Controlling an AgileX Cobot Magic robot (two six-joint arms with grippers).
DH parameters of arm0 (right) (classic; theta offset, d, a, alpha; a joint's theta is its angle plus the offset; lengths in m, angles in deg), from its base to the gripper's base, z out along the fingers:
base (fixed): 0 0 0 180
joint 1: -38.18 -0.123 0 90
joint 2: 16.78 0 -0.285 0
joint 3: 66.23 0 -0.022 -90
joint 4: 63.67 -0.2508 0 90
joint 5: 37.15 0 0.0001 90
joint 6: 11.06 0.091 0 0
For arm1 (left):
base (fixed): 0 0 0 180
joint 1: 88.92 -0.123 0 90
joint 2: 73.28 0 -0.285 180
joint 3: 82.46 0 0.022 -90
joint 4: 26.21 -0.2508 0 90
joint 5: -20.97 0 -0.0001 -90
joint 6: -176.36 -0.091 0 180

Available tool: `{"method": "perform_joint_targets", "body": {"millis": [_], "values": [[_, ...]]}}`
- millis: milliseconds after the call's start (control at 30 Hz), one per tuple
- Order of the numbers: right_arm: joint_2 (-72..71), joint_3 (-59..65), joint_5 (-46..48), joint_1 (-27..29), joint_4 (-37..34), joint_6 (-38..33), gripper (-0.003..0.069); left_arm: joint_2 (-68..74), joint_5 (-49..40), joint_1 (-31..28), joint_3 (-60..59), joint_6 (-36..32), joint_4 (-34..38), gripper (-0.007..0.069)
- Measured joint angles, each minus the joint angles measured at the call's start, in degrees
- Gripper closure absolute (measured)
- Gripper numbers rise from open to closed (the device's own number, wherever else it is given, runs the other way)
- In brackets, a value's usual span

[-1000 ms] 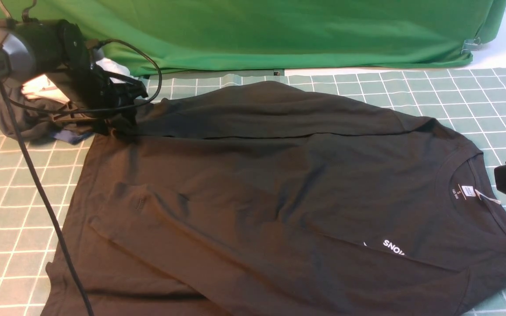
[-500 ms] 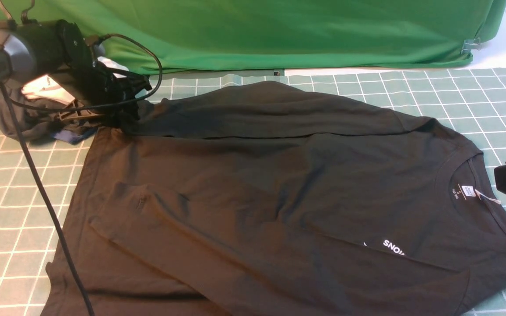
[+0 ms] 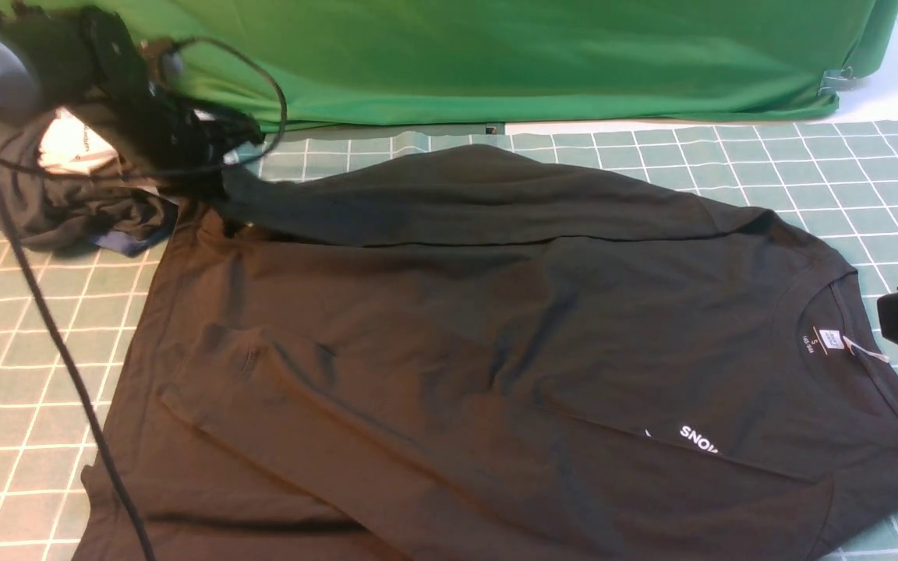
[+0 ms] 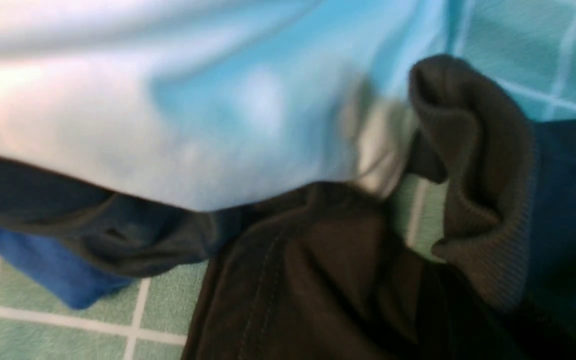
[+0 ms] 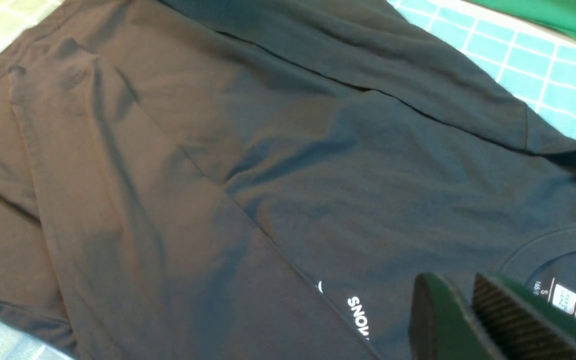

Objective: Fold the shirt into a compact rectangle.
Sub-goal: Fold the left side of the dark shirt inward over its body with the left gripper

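Left gripper [image 3: 219, 175] clamped on black shirt [image 3: 496, 351] sleeve cuff [image 4: 473, 165]; right gripper [image 5: 468, 320] fingers nearly together, empty, beside collar.

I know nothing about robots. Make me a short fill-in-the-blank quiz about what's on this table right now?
1. The shirt spread on the checked mat is ____ in colour.
2. The white letters showing on its chest read ____.
3. The cloth hanging behind the table is ____.

Missing words: black; SNOW; green
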Motion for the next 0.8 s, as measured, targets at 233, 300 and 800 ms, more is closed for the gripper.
{"method": "perform_joint_targets", "body": {"millis": [233,300,800], "values": [[0.1,-0.8,-0.2,0.0,12.0,6.9,0.0557,-5.7,-9.4,0.0,0.0,-1.9,0.2,0.059],[0.6,-1.9,0.2,0.0,17.7,10.9,0.0593,-7.5,-12.9,0.4,-0.2,-2.7,0.1,0.059],[6.7,-4.3,1.9,0.0,21.1,14.1,0.0657,-25.7,-10.7,5.0,-27.4,-0.4,-0.5,0.059]]}}
